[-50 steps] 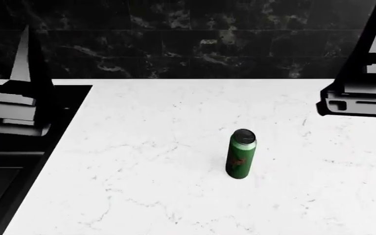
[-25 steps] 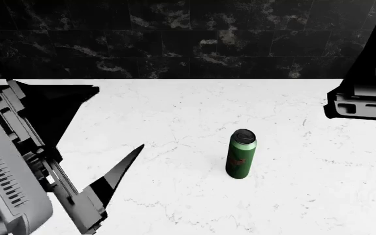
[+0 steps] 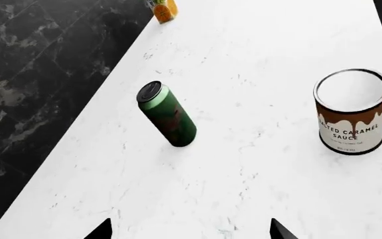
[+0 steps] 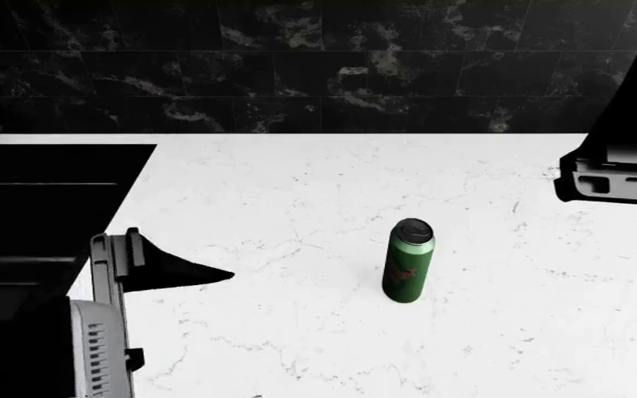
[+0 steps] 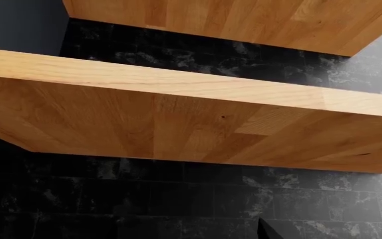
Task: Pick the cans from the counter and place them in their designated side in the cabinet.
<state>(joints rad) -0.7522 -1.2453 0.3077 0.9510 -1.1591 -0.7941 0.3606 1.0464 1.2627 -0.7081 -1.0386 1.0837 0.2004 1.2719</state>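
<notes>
A tall slim green can [image 4: 408,262] with a dark top stands upright in the middle of the white marble counter [image 4: 296,191]. The left wrist view shows this green can [image 3: 167,121] and a wider white can [image 3: 351,112] with a brown caramel label, both upright and apart. My left gripper [image 3: 189,234] is open, its two dark fingertips [image 3: 103,229] spread wide with bare counter between them, well short of both cans. In the head view one of its fingers [image 4: 192,274] points toward the green can. My right gripper [image 5: 184,235] is raised toward wooden cabinet shelves [image 5: 177,114]; one fingertip [image 5: 267,232] shows off to one side.
A black sink [image 4: 42,195] is set into the counter at the left. Black marbled tiles [image 4: 318,66] form the back wall. An orange-labelled item [image 3: 163,10] stands at the counter's far end. The right arm's body [image 4: 617,170] hangs over the counter's right side.
My left arm has swung down from upright at the left edge to low at the bottom left, its finger now pointing at the green can. The can has not moved.
</notes>
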